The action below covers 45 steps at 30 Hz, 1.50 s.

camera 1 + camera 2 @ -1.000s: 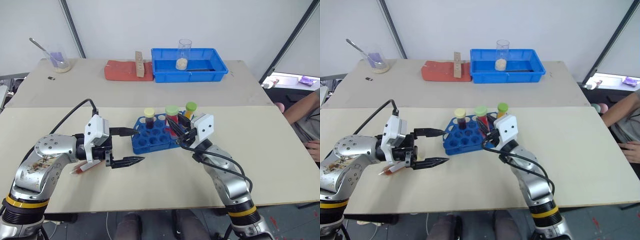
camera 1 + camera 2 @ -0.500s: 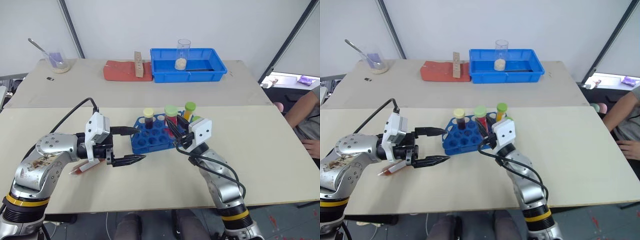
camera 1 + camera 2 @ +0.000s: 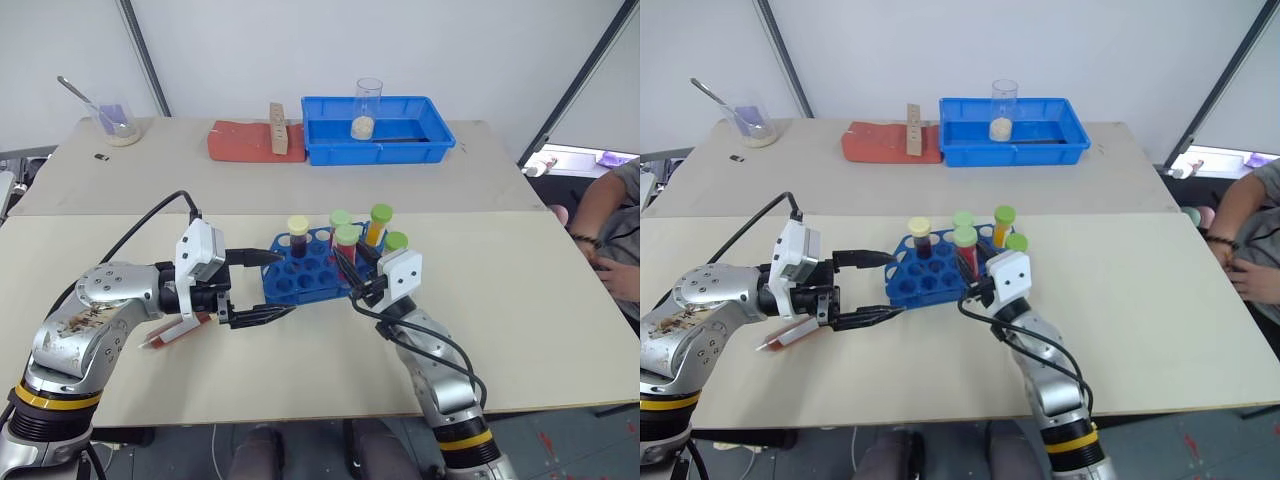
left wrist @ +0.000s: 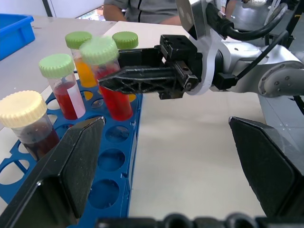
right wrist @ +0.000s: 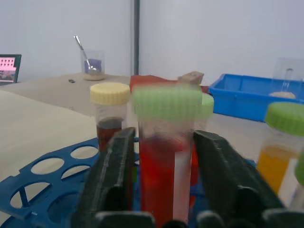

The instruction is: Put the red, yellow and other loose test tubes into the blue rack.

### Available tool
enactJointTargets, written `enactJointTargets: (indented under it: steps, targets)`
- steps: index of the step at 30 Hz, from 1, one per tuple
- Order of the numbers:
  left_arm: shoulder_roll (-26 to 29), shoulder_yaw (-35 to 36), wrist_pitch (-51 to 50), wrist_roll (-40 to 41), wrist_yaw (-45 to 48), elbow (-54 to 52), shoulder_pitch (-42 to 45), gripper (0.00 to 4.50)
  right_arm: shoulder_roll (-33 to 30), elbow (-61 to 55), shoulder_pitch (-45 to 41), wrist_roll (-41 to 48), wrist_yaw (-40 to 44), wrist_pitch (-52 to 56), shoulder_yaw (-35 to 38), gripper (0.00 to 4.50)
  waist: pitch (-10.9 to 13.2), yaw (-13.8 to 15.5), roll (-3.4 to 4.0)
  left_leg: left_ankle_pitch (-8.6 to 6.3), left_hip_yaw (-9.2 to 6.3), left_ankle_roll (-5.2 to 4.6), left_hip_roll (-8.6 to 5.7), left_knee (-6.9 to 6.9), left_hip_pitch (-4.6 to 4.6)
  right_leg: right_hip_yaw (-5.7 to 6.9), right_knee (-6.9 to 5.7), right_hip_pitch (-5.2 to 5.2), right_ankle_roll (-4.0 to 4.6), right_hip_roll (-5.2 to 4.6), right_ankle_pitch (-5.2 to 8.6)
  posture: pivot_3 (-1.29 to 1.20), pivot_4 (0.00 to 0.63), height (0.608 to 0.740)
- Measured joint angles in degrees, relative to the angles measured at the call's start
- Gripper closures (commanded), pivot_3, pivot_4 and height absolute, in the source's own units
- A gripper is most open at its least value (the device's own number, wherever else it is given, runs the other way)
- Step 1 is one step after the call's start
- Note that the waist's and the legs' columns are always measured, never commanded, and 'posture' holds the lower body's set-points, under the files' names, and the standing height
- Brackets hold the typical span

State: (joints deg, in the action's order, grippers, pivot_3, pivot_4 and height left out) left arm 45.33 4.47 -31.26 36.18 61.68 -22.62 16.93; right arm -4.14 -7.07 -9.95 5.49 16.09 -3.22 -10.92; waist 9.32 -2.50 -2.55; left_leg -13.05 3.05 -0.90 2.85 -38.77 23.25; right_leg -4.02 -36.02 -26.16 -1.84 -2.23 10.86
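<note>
The blue rack (image 3: pixel 300 285) stands mid-table with several capped tubes upright in it: a yellow-capped dark one (image 3: pixel 298 232), a green-capped orange one (image 3: pixel 379 220) and other green-capped ones. A green-capped red tube (image 3: pixel 347 245) stands upright at the rack's right side, between the fingers of my right gripper (image 3: pixel 350 268). In the right wrist view the fingers (image 5: pixel 114 175) flank this tube (image 5: pixel 164 180) with slim gaps, so the gripper is open. My left gripper (image 3: pixel 280 284) hangs wide open at the rack's left edge. A loose red tube (image 3: pixel 160 338) lies on the table under the left wrist.
At the back stand a blue tray (image 3: pixel 320 150) with a clear beaker (image 3: pixel 368 105), a red block (image 3: pixel 240 142) with a wooden piece (image 3: pixel 279 128), and a glass with a spoon (image 3: pixel 118 122). A person's arm (image 3: pixel 600 230) is at the right edge.
My right gripper came down with the red tube at the rack and its fingers have parted from it. The left gripper stayed open in place. The person at the right shifted.
</note>
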Motion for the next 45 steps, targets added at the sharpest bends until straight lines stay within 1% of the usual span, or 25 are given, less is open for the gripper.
enactJointTargets:
  steps: [3,6,7,10,13,15,17,19,21,24,27,31,37,41,44,45]
  targets:
    - [0.05,0.00,0.00,-0.02,-0.32,-0.06,-0.09,0.00,-1.78,-0.62,0.82,0.17,1.21,0.64,0.25,0.07,0.00,0.00,0.00,0.00,0.00,0.00,0.00,0.00,-0.01,0.00,0.00,0.00,0.02,0.00,0.01,0.00,0.150,0.740]
    - [1.77,0.10,-0.54,-0.30,-0.54,-0.57,-1.18,0.00,-5.48,-3.93,2.92,0.39,4.26,3.81,-0.07,0.07,0.00,0.01,0.01,0.00,0.00,0.00,0.00,0.01,0.01,0.00,0.00,-0.01,0.04,0.00,0.03,0.00,0.150,0.740]
    - [4.40,0.20,-1.76,-0.82,-0.63,-0.99,-1.82,0.00,-8.44,-6.91,4.59,0.65,6.25,5.62,-0.19,0.07,0.01,0.02,0.00,0.00,-0.01,0.00,0.01,0.02,0.01,0.01,-0.01,-0.01,0.25,0.00,0.17,0.00,0.150,0.740]
    - [11.32,2.51,-3.53,-2.41,0.06,-1.41,-3.69,0.00,-15.51,-13.63,7.12,2.40,11.19,10.37,0.07,0.07,0.01,-0.12,0.01,-0.01,0.05,0.00,0.02,0.06,-0.08,0.00,-0.02,-0.02,0.33,-0.01,0.25,0.00,0.150,0.740]
    - [21.46,3.41,-3.82,-6.89,2.59,-1.32,-7.66,0.00,-23.76,-20.62,8.22,7.19,17.96,16.16,1.26,0.07,0.03,-0.10,0.02,-0.01,0.09,0.01,0.05,0.15,-0.23,0.02,-0.07,0.02,0.42,-0.01,0.31,0.00,0.150,0.740]
    - [27.21,3.26,-3.76,-11.12,3.43,-0.40,-9.23,0.00,-29.54,-24.13,7.66,12.61,23.60,20.77,2.94,0.07,0.05,0.11,0.02,-0.01,0.10,0.01,0.05,0.20,-0.30,0.03,-0.07,0.03,0.45,-0.02,0.34,0.00,0.150,0.740]
    - [29.13,3.46,-3.97,-12.89,3.91,1.27,-9.32,0.00,-32.86,-26.48,5.83,17.47,27.55,24.68,3.93,0.07,0.05,0.28,0.02,-0.01,0.11,0.01,0.06,0.23,-0.37,0.05,-0.07,0.06,0.46,-0.02,0.35,0.00,0.150,0.740]
    - [29.88,3.05,-5.12,-13.49,4.45,2.36,-9.32,0.00,-36.66,-28.71,2.53,23.23,31.77,29.34,4.39,0.07,0.08,0.37,0.05,-0.01,0.14,0.01,0.06,0.25,-0.33,0.05,-0.07,0.01,0.46,-0.02,0.35,0.00,0.150,0.740]
    - [30.63,1.74,-5.84,-14.63,4.66,3.60,-9.50,0.00,-39.64,-29.94,-0.78,27.19,34.97,32.39,4.92,0.07,0.08,0.44,0.05,-0.01,0.14,0.01,0.06,0.29,-0.33,0.06,-0.03,0.01,0.47,-0.02,0.35,0.00,0.150,0.740]
    - [30.64,-1.14,-6.22,-16.46,4.75,5.76,-9.93,0.00,-40.59,-31.27,-3.42,30.20,37.21,35.12,4.85,0.07,0.07,0.54,0.04,-0.01,0.16,0.01,0.06,0.49,-0.29,0.08,0.01,-0.08,0.53,-0.02,0.43,0.00,0.150,0.740]
    - [28.39,-4.95,-6.26,-18.36,4.29,7.54,-7.71,0.00,-40.21,-31.52,-4.89,32.26,37.21,37.48,4.66,0.07,0.07,0.91,0.04,-0.01,0.15,0.01,0.02,0.54,-0.20,0.08,-0.01,-0.12,0.52,-0.01,0.52,0.00,0.150,0.740]
    - [24.95,-11.61,-6.21,-22.70,3.99,10.81,-1.55,0.00,-39.61,-33.68,-4.85,35.30,35.83,39.95,4.82,0.07,0.07,1.70,0.02,-0.02,0.13,0.01,-0.01,0.53,-0.09,0.07,0.02,-0.14,0.48,0.00,0.51,0.00,0.150,0.740]
    - [22.17,-18.23,-6.78,-27.19,5.42,13.09,5.11,0.00,-39.50,-35.43,-3.91,38.32,33.77,41.95,5.31,0.07,0.07,1.80,0.00,-0.01,0.12,0.01,-0.03,0.38,-0.07,0.05,0.00,-0.09,0.39,-0.01,0.45,0.00,0.150,0.740]
    - [20.14,-21.81,-8.95,-29.48,7.01,13.76,9.82,0.00,-39.78,-36.07,-3.46,40.62,32.38,43.55,6.49,0.07,0.06,1.80,-0.02,-0.01,0.10,0.01,-0.03,0.27,-0.07,0.05,-0.07,-0.07,0.37,0.00,0.44,0.00,0.150,0.740]
    - [18.87,-23.95,-9.45,-30.61,7.79,14.04,12.14,0.79,-39.92,-36.31,-3.47,41.53,31.57,44.56,7.11,0.00,0.06,1.69,-0.02,-0.01,0.08,0.00,-0.02,0.14,-0.05,0.05,-0.10,-0.05,0.34,0.01,0.43,0.00,0.150,0.740]
    - [18.66,-24.49,-9.64,-31.09,8.02,14.14,12.60,1.18,-39.93,-36.31,-3.48,42.01,31.28,44.85,7.16,0.00,0.06,1.61,-0.02,-0.01,0.07,0.00,-0.02,0.12,-0.04,0.05,-0.10,-0.05,0.33,0.01,0.42,0.00,0.150,0.740]
